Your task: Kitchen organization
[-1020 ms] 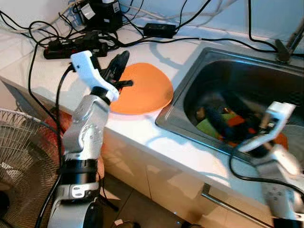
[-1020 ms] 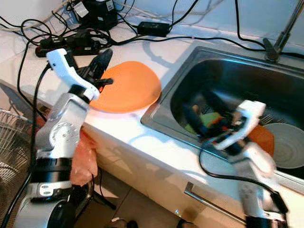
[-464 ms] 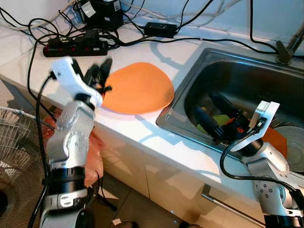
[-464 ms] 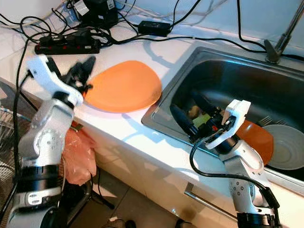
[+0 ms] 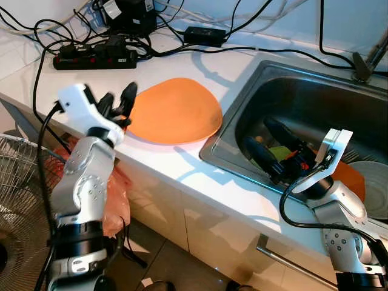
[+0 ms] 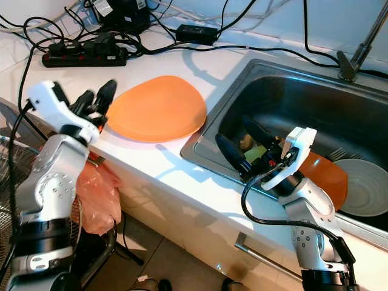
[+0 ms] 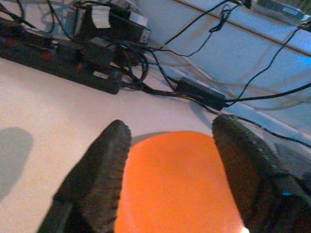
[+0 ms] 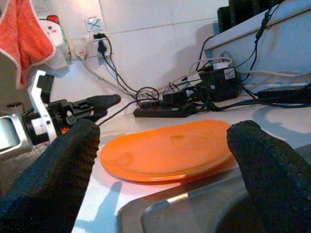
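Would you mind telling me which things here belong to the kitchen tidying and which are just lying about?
Job in hand:
- orange plate on the counter
- sink
- grey bowl in the sink
- left gripper, open
- right gripper, open

Lying about:
- power strip
- cables
- fan

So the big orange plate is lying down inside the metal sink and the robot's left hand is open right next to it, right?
Not quite. The flat round orange plate lies on the white countertop, beside the stainless steel sink, not in it; the left eye view shows this. The rest holds: the left end effector is open next to the plate's edge.
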`<state>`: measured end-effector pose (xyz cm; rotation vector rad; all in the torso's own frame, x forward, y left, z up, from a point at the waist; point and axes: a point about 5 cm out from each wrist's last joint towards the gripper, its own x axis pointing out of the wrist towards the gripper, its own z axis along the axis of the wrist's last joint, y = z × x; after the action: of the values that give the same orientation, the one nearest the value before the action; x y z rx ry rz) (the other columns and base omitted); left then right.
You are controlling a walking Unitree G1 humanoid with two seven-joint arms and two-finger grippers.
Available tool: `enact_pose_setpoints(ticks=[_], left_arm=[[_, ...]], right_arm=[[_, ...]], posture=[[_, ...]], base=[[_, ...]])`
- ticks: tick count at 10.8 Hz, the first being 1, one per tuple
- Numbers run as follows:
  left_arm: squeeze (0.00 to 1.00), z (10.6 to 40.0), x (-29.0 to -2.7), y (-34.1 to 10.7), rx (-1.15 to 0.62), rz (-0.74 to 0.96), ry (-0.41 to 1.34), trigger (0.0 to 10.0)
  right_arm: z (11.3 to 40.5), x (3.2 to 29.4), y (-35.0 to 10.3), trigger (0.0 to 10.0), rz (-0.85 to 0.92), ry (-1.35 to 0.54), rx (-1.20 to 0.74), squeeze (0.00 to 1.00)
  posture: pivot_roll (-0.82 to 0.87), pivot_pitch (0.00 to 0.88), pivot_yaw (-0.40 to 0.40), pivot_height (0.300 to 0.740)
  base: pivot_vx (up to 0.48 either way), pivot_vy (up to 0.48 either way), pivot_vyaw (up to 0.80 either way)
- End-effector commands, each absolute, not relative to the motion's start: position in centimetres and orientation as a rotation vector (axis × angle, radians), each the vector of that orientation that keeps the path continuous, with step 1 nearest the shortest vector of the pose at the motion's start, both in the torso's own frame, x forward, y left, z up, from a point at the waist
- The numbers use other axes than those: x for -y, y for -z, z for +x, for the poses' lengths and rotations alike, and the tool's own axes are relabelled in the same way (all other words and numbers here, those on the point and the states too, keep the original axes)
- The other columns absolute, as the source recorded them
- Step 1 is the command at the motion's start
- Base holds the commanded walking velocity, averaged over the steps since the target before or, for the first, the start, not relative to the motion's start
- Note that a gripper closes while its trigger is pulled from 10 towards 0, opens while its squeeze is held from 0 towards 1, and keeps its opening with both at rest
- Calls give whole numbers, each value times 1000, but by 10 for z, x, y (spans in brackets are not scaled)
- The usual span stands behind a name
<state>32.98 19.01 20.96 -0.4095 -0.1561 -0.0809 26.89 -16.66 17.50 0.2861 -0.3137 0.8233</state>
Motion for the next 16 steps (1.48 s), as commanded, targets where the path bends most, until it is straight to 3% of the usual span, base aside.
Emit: enact_pose_setpoints(ticks=[1, 6, 7, 10, 16], left_arm=[[1000, 326, -198, -208, 146, -405, 52, 10000], [1000, 320, -207, -201, 85, -389, 11, 10000], [0, 318, -208, -202, 66, -379, 24, 10000], [0, 318, -216, -202, 13, -428, -34, 10000], [0, 330, -202, -212, -28, -502, 69, 10000]], right_arm=[[268, 162, -158, 10000, 334, -832, 251, 0], [267, 160, -157, 10000, 330, -853, 240, 0], [267, 159, -157, 10000, 327, -864, 235, 0], [267, 157, -156, 10000, 329, -879, 225, 0], [267, 155, -156, 10000, 329, -890, 216, 0]], posture=[[80, 124, 92, 740], [85, 102, 87, 740], [89, 102, 85, 740], [92, 100, 84, 740], [89, 110, 76, 740]], base=[[0, 0, 0], [0, 0, 0], [0, 0, 0], [0, 0, 0], [0, 0, 0]])
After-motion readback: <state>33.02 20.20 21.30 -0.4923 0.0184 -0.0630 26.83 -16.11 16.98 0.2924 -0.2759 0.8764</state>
